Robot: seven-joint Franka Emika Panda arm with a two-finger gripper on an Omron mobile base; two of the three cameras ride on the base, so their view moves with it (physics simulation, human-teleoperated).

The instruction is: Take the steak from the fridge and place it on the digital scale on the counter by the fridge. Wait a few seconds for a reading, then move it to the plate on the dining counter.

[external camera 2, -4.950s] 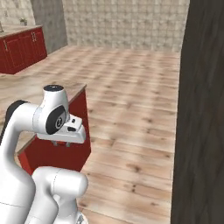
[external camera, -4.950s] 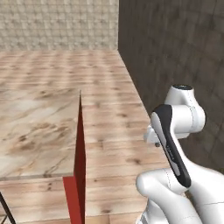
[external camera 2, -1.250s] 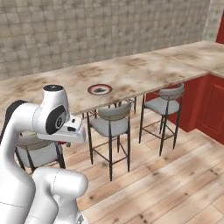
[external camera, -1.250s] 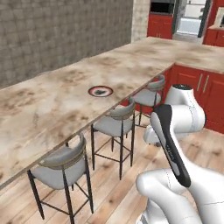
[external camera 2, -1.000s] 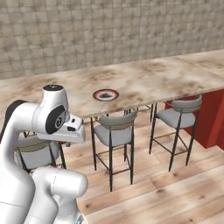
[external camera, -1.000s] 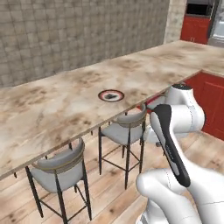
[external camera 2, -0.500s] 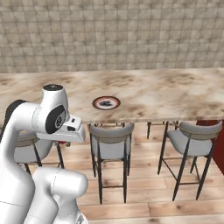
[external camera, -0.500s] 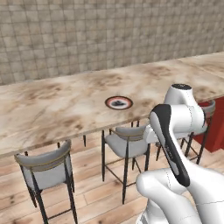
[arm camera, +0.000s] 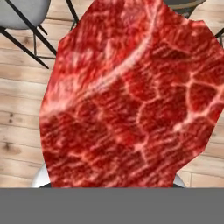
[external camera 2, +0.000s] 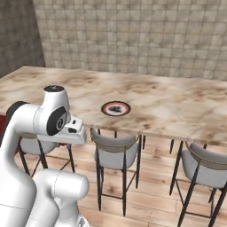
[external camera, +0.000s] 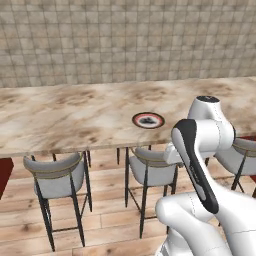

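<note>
The steak [arm camera: 131,96] sits clenched in the jaws, close against the hand camera, its red face crossed by pale marbling; it is carried low in front of the robot, above the wood floor [arm camera: 17,127] and short of the bench, judging by the planks and stool legs seen past it. That suits the last leg of the task: the meat is held for transport until the base faces the goal. Ahead, the plate [external camera: 148,120] lies near the front edge of the dining bench [external camera: 60,115], about midway along, with grey stools [external camera: 57,175] tucked under that edge. No brand, label or writing is readable anywhere.
</note>
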